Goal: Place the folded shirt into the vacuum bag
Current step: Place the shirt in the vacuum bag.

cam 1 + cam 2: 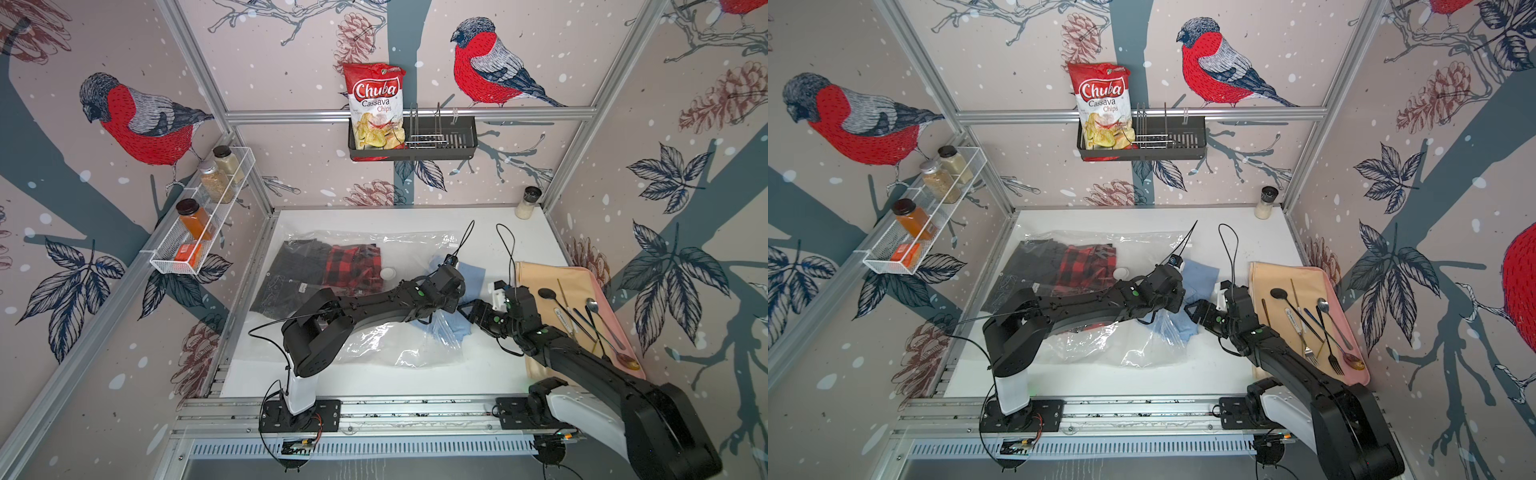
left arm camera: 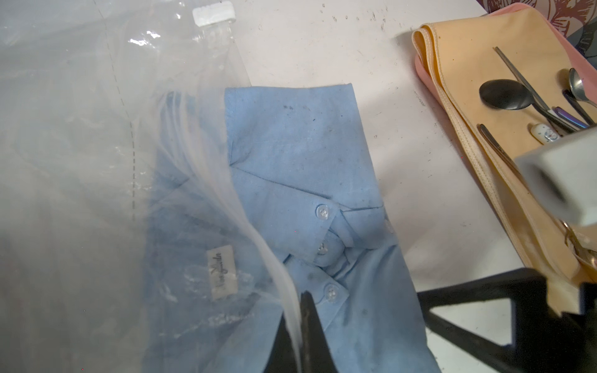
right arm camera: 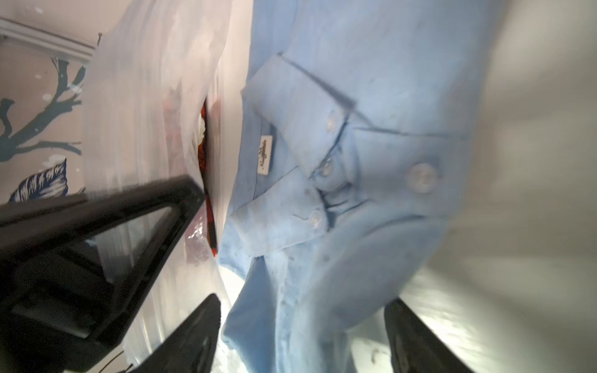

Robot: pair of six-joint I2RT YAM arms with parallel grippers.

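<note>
Table [image 1: 478, 376], white and scuffed, is carrying everything. Across its left and middle the vacuum bag [image 1: 399, 253] is lying flat with its mouth facing right; I am reading it the same way in both top views. Inside its far-left part a dark shirt [image 1: 291, 270] and a red plaid shirt [image 1: 353, 262] are lying side by side, the plaid one to the right. Along the right edge a peach cloth [image 1: 536, 278] is lying with cutlery [image 1: 582, 316] on it, apart from the bag.

At the bag's mouth the blue shirt [image 2: 307, 155] is sitting folded and half in. Its left part, with the neck label [image 2: 223, 274], is showing through the plastic. The collar and buttons are lying out on the bare table.

I am noting the left gripper [image 2: 302, 300] pinching the bag's upper lip, jaws closed flat on the film, which is curving up to them. I am seeing the right gripper [image 3: 303, 300] standing wide, straddling the shirt's edge and holding nothing; its wrist view is blurring.

On the bag, just right of the plaid shirt, the round white valve [image 1: 387, 273] is sitting. At the mouth's far corner a white slider clip [image 2: 213, 13] is sitting.
</note>
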